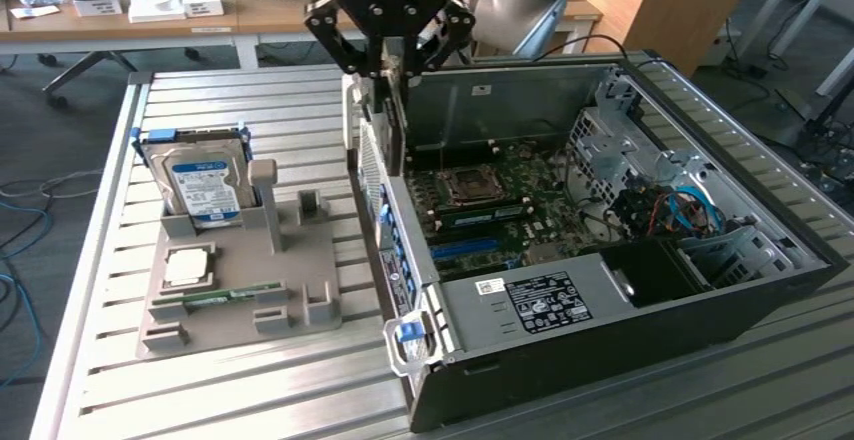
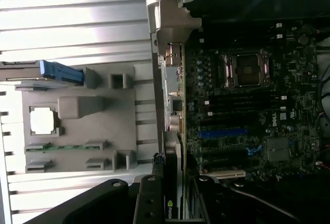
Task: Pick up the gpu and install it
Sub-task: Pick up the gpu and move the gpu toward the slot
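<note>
One Robotiq gripper (image 1: 394, 68) stands over the rear wall of the open computer case (image 1: 601, 360), its fingers (image 1: 350, 55) clenched on the upper edge of the gpu (image 1: 390, 110). The card hangs edge-down, close along the inside of that rear wall, above the edge of the motherboard (image 1: 534, 210). Whether its lower edge touches a slot cannot be told. In the wrist view the card shows edge-on, with a green logo on its side. Outside the case, beside the same wall, a grey holder tray (image 1: 234, 260) lies on the slatted tabletop (image 1: 267, 390). It carries an upright hard drive (image 1: 200, 175), a CPU chip (image 1: 187, 265) and a RAM stick (image 1: 220, 297).
</note>
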Robot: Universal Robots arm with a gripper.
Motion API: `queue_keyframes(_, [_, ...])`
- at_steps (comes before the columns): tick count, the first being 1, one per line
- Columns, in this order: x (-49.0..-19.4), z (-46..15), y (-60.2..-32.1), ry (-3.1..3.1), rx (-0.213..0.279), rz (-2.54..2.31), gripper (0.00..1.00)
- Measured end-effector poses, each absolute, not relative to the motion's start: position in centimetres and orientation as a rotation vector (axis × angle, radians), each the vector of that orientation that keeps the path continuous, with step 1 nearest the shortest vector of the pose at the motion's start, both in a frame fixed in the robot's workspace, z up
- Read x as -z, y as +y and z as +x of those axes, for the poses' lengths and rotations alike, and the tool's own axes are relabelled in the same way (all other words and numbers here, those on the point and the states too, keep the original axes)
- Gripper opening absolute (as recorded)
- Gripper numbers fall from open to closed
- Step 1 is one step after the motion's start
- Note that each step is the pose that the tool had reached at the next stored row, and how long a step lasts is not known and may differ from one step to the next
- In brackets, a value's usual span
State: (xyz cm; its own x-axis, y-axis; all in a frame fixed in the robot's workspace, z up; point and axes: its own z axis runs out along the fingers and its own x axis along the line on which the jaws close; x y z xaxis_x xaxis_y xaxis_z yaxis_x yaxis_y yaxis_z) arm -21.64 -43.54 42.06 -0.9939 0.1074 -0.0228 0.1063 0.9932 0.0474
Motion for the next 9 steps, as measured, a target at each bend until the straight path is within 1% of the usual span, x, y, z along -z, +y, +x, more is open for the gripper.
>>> queue_keyframes(9, [-42.1, -17.9, -43.5, 3.111, -0.072, 0.167, 0.27])
